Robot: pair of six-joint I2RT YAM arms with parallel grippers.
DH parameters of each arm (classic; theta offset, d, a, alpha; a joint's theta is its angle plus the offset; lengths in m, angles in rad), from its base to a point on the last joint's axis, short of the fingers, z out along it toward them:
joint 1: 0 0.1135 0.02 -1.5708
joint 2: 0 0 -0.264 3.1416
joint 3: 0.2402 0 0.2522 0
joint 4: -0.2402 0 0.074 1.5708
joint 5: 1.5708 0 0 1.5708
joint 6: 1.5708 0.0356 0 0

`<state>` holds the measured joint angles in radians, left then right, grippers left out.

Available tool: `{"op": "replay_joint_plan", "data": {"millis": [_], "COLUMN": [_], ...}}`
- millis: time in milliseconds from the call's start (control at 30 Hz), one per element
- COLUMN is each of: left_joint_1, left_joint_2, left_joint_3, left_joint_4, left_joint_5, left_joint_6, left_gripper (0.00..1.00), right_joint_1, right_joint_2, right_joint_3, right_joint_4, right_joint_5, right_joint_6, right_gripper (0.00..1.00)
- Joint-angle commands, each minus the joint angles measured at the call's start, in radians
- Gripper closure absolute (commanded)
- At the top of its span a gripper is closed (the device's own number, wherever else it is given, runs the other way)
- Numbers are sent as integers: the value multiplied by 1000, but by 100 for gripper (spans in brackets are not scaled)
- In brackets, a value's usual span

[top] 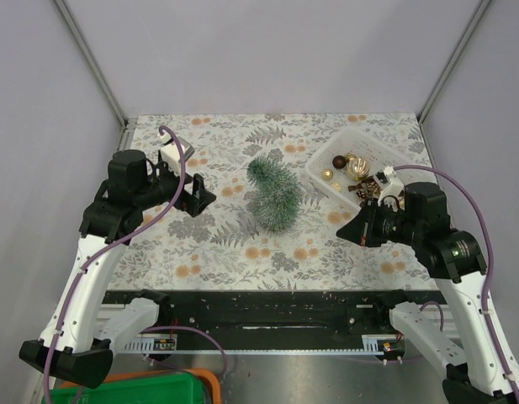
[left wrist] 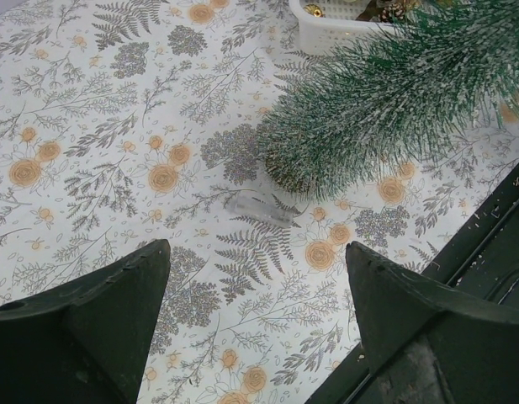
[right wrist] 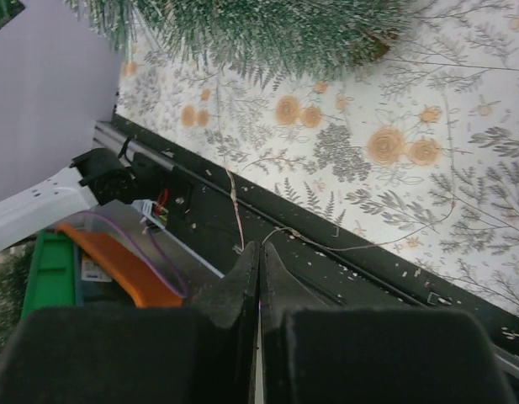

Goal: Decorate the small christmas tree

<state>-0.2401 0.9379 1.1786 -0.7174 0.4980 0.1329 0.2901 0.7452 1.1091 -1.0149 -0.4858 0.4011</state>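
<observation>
So, tree: the small christmas tree (top: 273, 195) sits about mid-desk on the floral cloth (top: 217, 252), tip toward the far edge; whether it stands straight or leans, I cannot tell.
Left gripper: the left gripper (top: 204, 200) hovers over the left part of the desk, jaws spread wide with nothing between them.
Right gripper: the right gripper (top: 343, 230) hangs over the near right part of the desk, jaws pressed together.
Basket: a white basket (top: 316, 174) near the far right corner holds gold and brown baubles (top: 353, 165).
Left wrist view only: a small clear piece (left wrist: 255, 206) lies on the cloth just beside the tree; the overhead view does not resolve it.
Right wrist view only: a thin tan thread (right wrist: 234, 202) runs out from the closed fingertips across the black rail (right wrist: 343, 269) at the near edge. Whether it is pinched or merely passes behind, I cannot tell.
Overhead view only: both arms together with the tree between them.
</observation>
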Motion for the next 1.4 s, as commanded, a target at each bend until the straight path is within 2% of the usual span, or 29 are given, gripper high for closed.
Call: {"op": "replay_joint_plan", "data": {"millis": [0,200,300,433,567,733,833,933,1067,1200,1367], "left_joint_1": [4,4,2,-30,-145,-321,-424,-578,-824,-910,-965], "left_joint_2": [-1,-7,-13,-43,-68,-126,-93,-60,-1,90,199], "left_joint_3": [41,36,18,-46,-103,-105,-91,-131,-189,-215,-302], "left_joint_4": [13,13,12,7,-10,7,74,200,340,453,712], "left_joint_5": [28,30,63,206,246,203,153,21,-243,-401,-588], "left_joint_6": [-21,-21,-29,-13,-12,-7,-74,-78,12,115,318], "left_gripper": [11,11,14,25,30,16,13,13,12,8,8], "right_joint_1": [7,64,101,104,104,104,104,104,104,104,104], "right_joint_2": [19,106,176,232,255,276,269,260,263,264,247], "right_joint_3": [-32,-107,-59,23,67,67,37,12,6,34,43], "right_joint_4": [140,406,369,282,257,308,358,384,404,403,406], "right_joint_5": [-172,-252,-237,-212,-192,-215,-229,-238,-264,-275,-295], "right_joint_6": [88,238,206,148,143,202,241,262,271,268,289], "right_gripper": [100,100,100,100,100,100,100,100,100,100,100]}}
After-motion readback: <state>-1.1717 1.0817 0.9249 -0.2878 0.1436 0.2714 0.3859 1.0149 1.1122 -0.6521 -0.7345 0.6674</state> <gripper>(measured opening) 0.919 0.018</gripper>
